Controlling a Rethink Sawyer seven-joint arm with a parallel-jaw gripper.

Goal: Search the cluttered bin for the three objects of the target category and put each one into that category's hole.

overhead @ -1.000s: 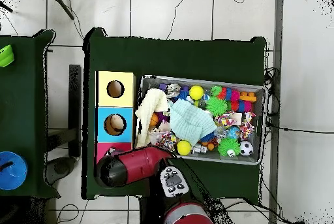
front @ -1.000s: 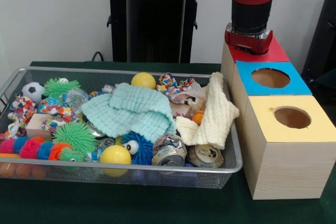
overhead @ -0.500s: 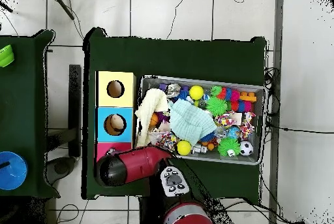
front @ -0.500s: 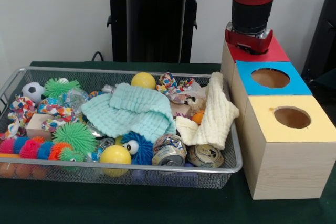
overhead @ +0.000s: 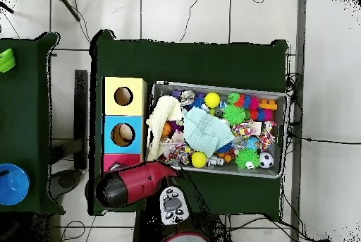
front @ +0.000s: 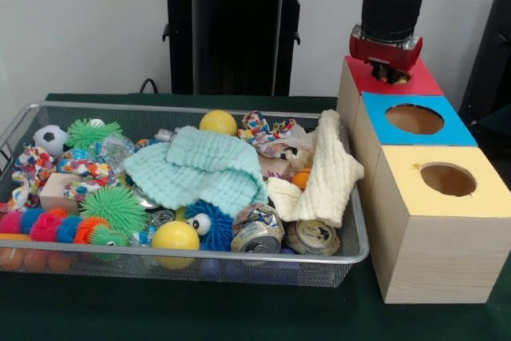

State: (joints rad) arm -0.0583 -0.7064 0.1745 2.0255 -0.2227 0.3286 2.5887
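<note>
The wire mesh bin (front: 200, 255) stands on the green table, full of clutter; it also shows in the overhead view (overhead: 218, 87). A colourful spiky toy caterpillar shows plainly at the front left; an orange bit (front: 301, 178) peeks out between the cloths. The gripper (front: 389, 76) hangs just above the red-topped box (front: 423, 83) at the far right and covers most of its hole. It is nearly closed and holds something yellow. In the overhead view the red arm (overhead: 134, 183) hides the gripper and part of the red-topped box (overhead: 118, 160).
The blue-topped box (front: 411, 119) and yellow-topped box (front: 443, 180) stand in a row in front of the red one. In the bin lie a mint cloth (front: 200, 169), a cream cloth (front: 327, 173), yellow balls (front: 175, 236), crushed cans (front: 257, 233) and spiky balls (front: 118, 207).
The arm has risen a little above the red-topped box and shifted slightly right in the front view; in the overhead view it has drawn back toward the base.
</note>
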